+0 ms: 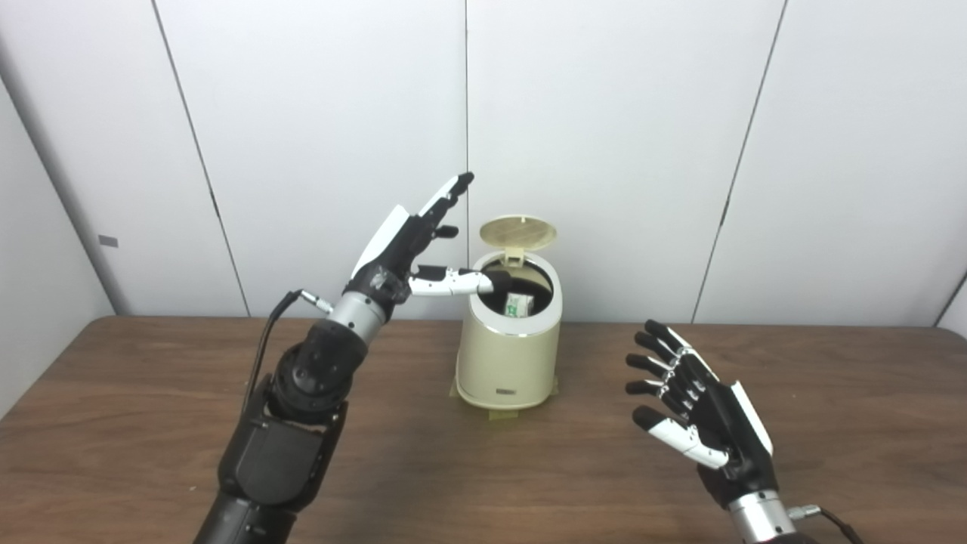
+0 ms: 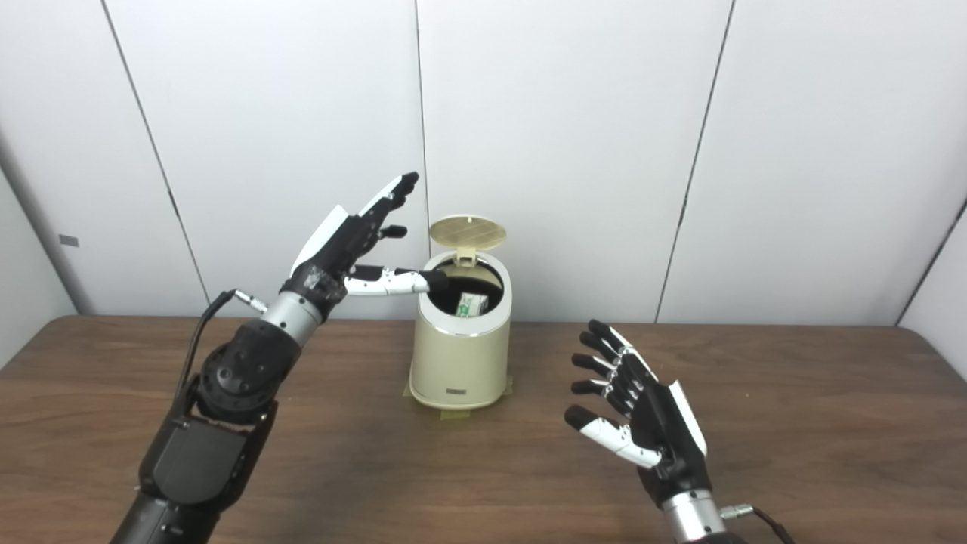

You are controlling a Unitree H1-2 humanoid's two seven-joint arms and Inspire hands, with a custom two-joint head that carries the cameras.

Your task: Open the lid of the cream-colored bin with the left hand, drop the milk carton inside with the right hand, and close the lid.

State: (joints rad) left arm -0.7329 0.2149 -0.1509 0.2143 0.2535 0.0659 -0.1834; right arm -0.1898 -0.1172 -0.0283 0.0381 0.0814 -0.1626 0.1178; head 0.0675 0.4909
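The cream-colored bin point(image 1: 508, 355) stands at the middle of the table, and its round lid point(image 1: 518, 231) is tipped up at the back. Inside the dark opening lies the milk carton point(image 1: 519, 304), white with green print. My left hand point(image 1: 414, 245) is raised just left of the bin's top, open, fingers pointing up and thumb reaching over the rim. My right hand point(image 1: 695, 412) hovers above the table to the right of the bin, open with fingers spread and holding nothing.
The brown wooden table point(image 1: 136, 408) runs across the whole view. White wall panels point(image 1: 604, 113) stand close behind the bin. A cable point(image 1: 272, 325) loops off my left wrist.
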